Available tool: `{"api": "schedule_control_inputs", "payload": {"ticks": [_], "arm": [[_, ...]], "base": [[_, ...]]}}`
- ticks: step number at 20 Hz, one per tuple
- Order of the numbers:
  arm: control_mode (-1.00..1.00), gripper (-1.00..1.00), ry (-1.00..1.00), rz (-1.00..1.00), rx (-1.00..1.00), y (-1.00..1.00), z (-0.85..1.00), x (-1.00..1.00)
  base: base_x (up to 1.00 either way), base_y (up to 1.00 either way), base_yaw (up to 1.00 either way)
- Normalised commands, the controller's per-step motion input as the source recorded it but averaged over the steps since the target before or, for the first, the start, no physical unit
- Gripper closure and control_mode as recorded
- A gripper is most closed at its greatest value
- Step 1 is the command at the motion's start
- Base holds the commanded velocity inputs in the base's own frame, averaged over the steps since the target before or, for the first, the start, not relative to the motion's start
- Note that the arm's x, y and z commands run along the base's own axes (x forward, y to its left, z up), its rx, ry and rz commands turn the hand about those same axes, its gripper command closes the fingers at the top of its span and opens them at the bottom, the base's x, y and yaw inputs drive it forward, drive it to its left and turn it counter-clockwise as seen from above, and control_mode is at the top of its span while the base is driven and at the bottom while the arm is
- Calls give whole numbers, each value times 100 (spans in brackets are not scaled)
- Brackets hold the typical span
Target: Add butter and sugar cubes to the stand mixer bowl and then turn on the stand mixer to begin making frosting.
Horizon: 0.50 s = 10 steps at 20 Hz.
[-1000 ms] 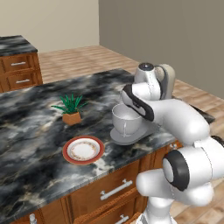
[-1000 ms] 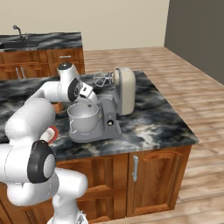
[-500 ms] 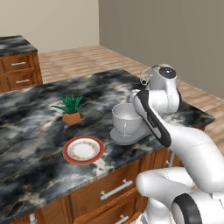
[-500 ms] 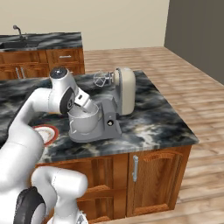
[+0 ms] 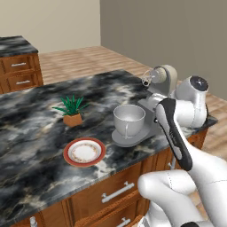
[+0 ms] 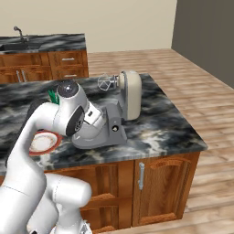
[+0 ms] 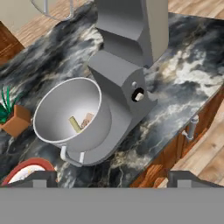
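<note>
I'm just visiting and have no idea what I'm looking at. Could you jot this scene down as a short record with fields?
place: kitchen island with a dark marble counter
mixer: grey base, beige head tilted up, whisk raised
bowl: on the mixer base, handle towards the counter edge
in the bowl: butter and a tan sugar cube
plate: red-rimmed, beside the bowl
plant: small potted, behind the plate
pincer: open, holding nothing, above the bowl and mixer

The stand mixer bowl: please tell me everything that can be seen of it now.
The stand mixer bowl is deep, round and pale silvery-grey, like metal, with a small loop handle on its side. It sits upright on the flat grey base of the stand mixer, under the raised head. Inside lie the butter, a small yellowish stick, and a tan piece beside it, probably sugar cubes. Nothing grips the bowl.
</note>
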Motion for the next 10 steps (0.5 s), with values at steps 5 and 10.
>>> {"api": "schedule_control_inputs", "payload": {"ticks": [5,10], "arm": [[-100,-100,-5,0,12,-71,10,-18],[-100,-100,-5,0,14,-73,10,-10]], "base": [[0,0,0],[0,0,0]]}}
